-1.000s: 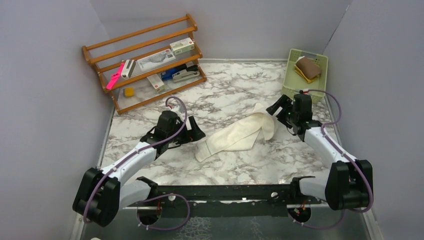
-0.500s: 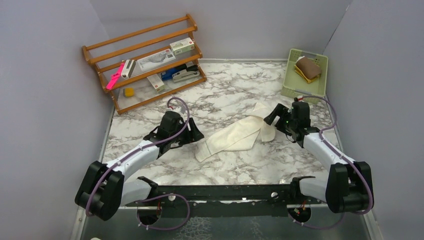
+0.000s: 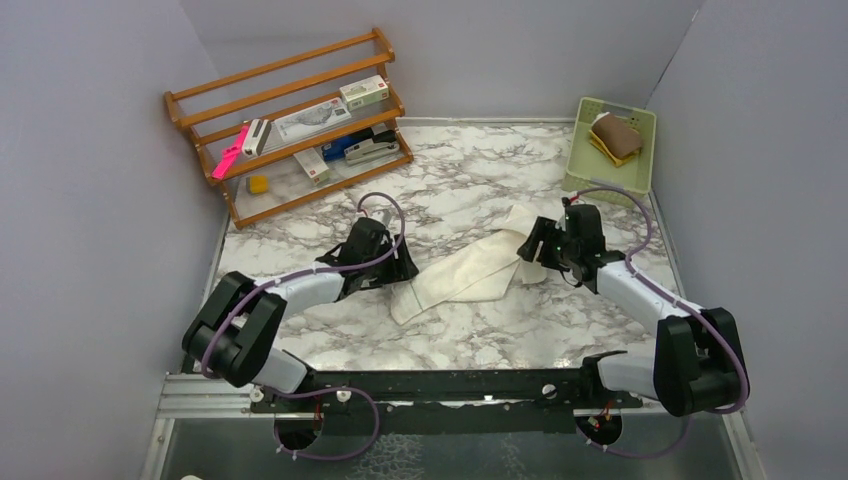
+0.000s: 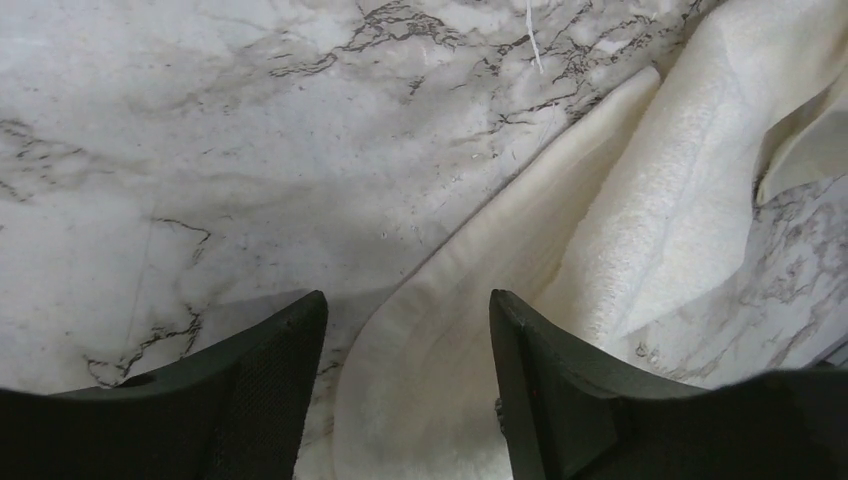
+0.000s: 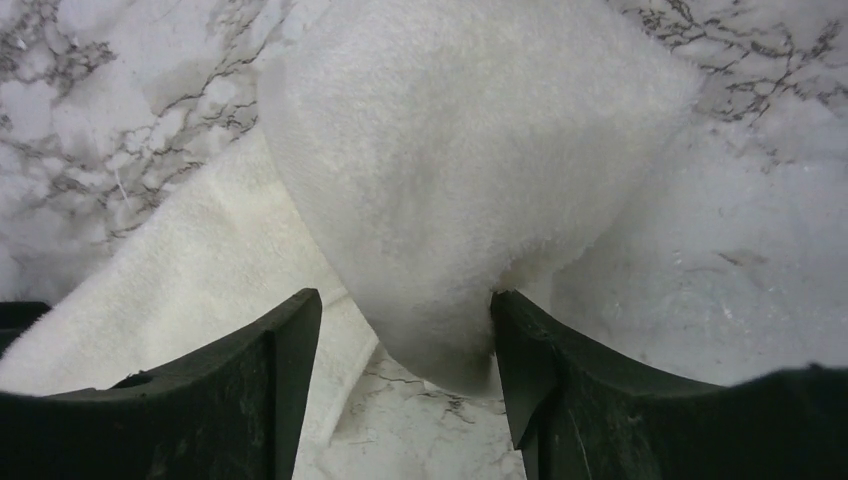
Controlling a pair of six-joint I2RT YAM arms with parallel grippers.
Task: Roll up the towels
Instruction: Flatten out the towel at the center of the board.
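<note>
cream towel point(image 3: 470, 272): lies mid-table point(image 3: 470, 190) as a long crumpled strip, diagonal from near-left to far-right. It is flat and narrow at the near-left end, bunched and folded over at the far-right end. Not rolled.
yellow towel point(image 3: 616, 137): in the green basket point(image 3: 578, 160) at the far right corner, brown side up, yellow edge showing under it. Well apart from both arms.
left gripper point(image 3: 403, 272): low over the table at the strip's near-left end, jaws apart, grasping nothing. In the wrist view the towel's edge runs up between the two jaws, with the left jaw over bare marble and the right jaw over cloth. Can't tell if it touches the cloth.
right gripper point(image 3: 530, 243): at the bunched far-right end, closing, jaws partly open. In the wrist view a rounded fold of towel sits in the gap, its edge right against the right jaw. Flat cloth lies beside the left jaw.
rack point(image 3: 320, 190): wooden, far left, small boxes and bits on its shelves, well apart from the cream towel.
</note>
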